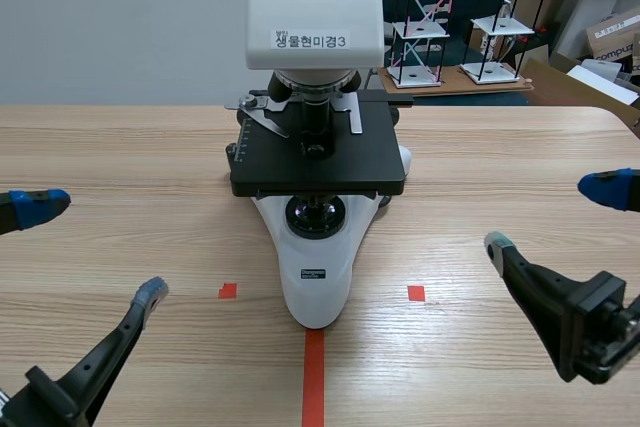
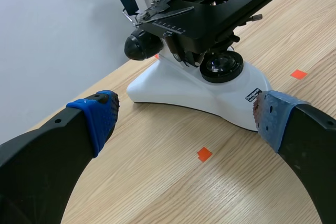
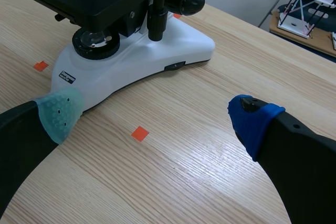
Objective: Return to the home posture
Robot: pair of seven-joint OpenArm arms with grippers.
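A white and black microscope (image 1: 315, 147) stands upright at the middle of the wooden table (image 1: 480, 157), its base (image 2: 194, 87) ahead of both grippers. My left gripper (image 1: 95, 247) sits low at the table's left, open, with nothing between its fingers (image 2: 94, 119). My right gripper (image 1: 550, 217) sits low at the right, also open and empty. In the right wrist view the microscope base (image 3: 142, 56) lies ahead of the pale-green pad (image 3: 60, 113), apart from it.
Small orange-red tape squares (image 1: 228, 290) (image 1: 416, 293) and a tape line (image 1: 314, 377) mark the table in front of the microscope. Behind the table's far right stand wire-frame models (image 1: 430, 17) and cardboard boxes (image 1: 615, 37).
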